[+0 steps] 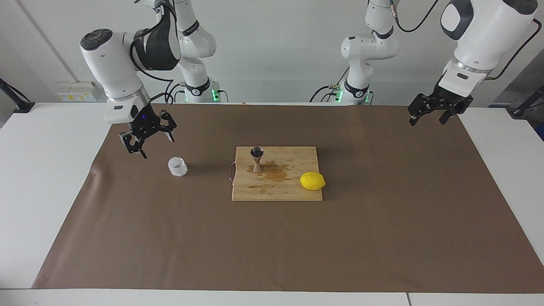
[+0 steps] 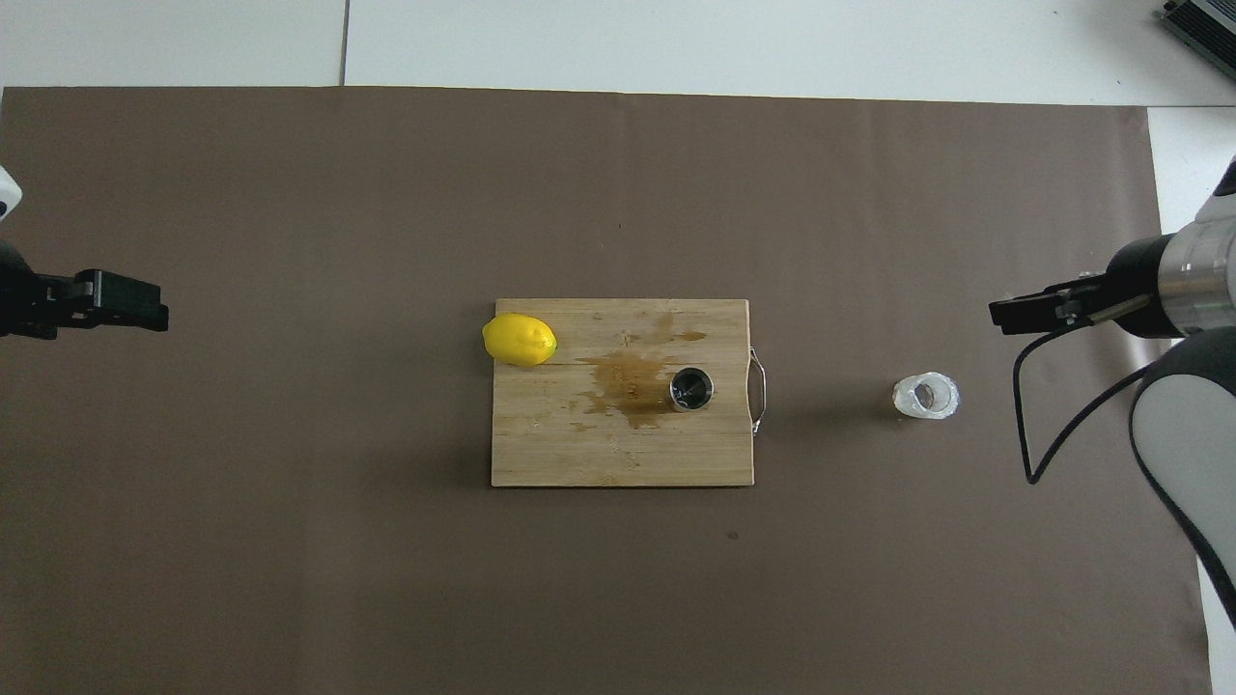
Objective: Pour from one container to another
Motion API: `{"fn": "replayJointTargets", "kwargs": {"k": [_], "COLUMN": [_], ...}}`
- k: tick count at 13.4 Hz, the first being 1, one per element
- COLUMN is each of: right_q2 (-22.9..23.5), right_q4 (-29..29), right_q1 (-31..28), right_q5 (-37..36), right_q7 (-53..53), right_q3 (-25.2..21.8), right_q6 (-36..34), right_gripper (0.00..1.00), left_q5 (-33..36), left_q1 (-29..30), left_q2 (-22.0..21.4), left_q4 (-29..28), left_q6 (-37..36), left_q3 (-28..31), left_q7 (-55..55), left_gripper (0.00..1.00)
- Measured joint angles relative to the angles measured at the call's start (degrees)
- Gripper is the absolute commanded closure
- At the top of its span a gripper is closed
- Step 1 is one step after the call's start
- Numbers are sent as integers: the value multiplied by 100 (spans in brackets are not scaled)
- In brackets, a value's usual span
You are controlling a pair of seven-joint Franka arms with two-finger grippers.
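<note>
Glass cup [image 1: 177,166] stands upright on the brown mat [image 1: 272,238], toward the right arm's end of the counter, well apart from the cutting board [image 1: 276,191]. Nothing holds it. Jigger [image 1: 256,159] stands upright on the board, at the board's edge nearest the cup, beside a brown wet stain [image 1: 272,174]. Lemon [image 1: 312,181] sits at the board's other end.

Right end effector [image 1: 146,136] hangs in the air near the cup, fingers spread, empty. Left end effector [image 1: 433,111] waits over the mat's edge at its own end, fingers apart, empty too.

I read the stain as spill; whether the jigger holds liquid I cannot tell from here.

Risks as I see them:
- Cup is small and squat; a fresh approach coming in low or off-centre could knock it over or skate it across the mat.
- Jigger has a narrow waist and a small mouth. Any nudge tips it, and a fast pour overshoots onto the board.
- Wet board means the jigger may slide if touched.
- Lemon could roll if the board is bumped.
</note>
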Motion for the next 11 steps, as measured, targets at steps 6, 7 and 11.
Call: {"fn": "replayJointTargets", "kwargs": {"k": [6, 7, 11], "right_q2": [192, 204, 197], "right_q4": [1135, 1191, 1224], "right_q1": [106, 104, 88], "right_q5": [-166, -166, -168], "right_q7": [2009, 2103, 2133], "right_q3": [4, 3, -13], "right_q6": [-1284, -1411, -2068], "right_gripper": [0, 0, 0], "left_q5": [0, 0, 0], "left_q1": [0, 0, 0], "left_q2": [0, 0, 0], "left_q4": [0, 0, 0], "left_q6": [-1, -2, -3], "left_q3": [0, 0, 0], "left_q7": [0, 0, 0], "left_gripper": [0, 0, 0]}}
